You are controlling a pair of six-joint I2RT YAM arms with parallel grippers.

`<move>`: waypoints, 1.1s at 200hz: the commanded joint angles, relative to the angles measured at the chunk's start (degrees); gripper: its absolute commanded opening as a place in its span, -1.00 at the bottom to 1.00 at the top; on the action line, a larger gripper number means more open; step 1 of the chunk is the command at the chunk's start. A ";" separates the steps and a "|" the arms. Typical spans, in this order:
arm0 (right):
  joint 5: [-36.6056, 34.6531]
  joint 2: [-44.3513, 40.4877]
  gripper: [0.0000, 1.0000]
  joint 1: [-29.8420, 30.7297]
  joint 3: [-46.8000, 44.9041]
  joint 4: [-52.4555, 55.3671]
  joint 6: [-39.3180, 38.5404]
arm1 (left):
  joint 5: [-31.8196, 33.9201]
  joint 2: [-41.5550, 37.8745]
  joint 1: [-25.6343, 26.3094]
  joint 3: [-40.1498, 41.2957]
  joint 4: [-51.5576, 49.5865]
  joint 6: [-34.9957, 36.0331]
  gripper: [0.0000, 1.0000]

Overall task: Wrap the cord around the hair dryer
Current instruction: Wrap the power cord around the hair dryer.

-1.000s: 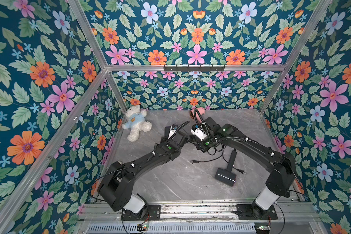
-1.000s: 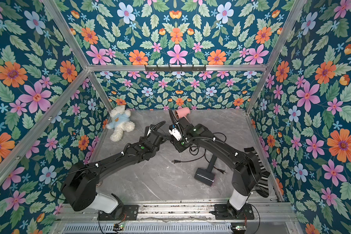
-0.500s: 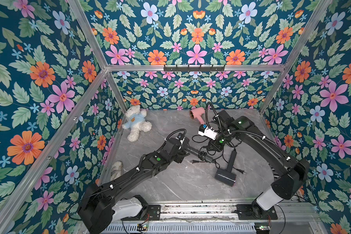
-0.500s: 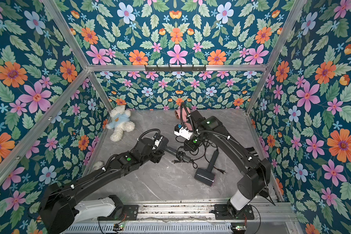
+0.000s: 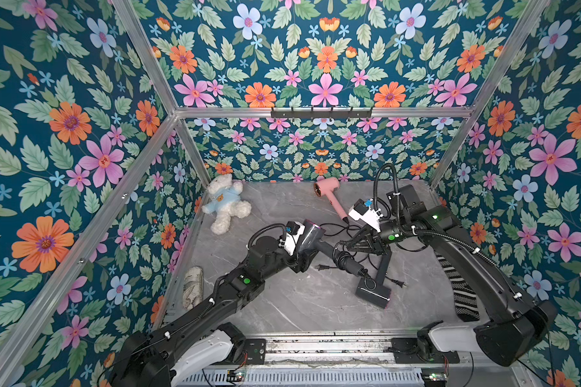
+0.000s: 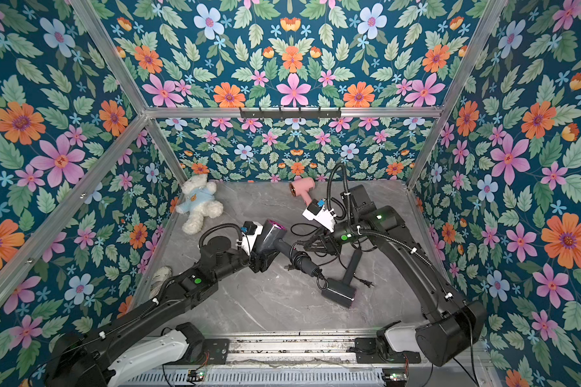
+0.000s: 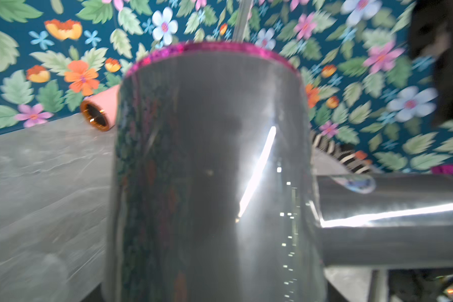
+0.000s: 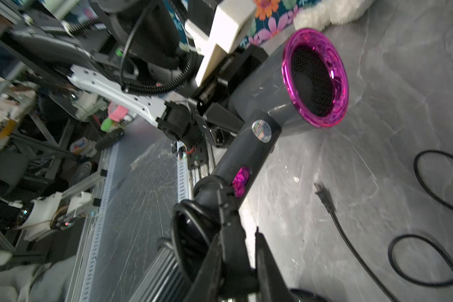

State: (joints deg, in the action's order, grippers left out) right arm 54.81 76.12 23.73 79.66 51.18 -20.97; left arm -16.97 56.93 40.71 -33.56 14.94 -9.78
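My left fingers (image 5: 301, 264) are clamped on the barrel of the grey hair dryer (image 5: 319, 243), and its handle sticks out toward my right fingers (image 8: 228, 256). The cord (image 8: 183, 222) sits in a few loops round that handle, right at the right fingertips. Those two stand close together with a thin gap, and I can't tell whether they pinch the cord. A plug (image 8: 322, 193) lies on the counter (image 8: 377, 78) just beside them.

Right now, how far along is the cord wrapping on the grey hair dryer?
Roughly midway. Done: several cord loops circle the grey hair dryer's handle. In hand: the left gripper clamps its barrel; the right gripper sits at those loops. The plug end of another hair dryer lies loose on the table.
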 commanded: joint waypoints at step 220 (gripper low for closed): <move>-83.72 1.84 -1.00 28.67 -24.74 -79.49 28.04 | 43.33 7.95 12.59 12.18 51.08 -58.09 -1.00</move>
State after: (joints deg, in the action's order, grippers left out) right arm -5.08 75.75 49.98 53.60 -27.20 11.77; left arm 19.94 63.44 51.42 -20.10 55.02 -58.54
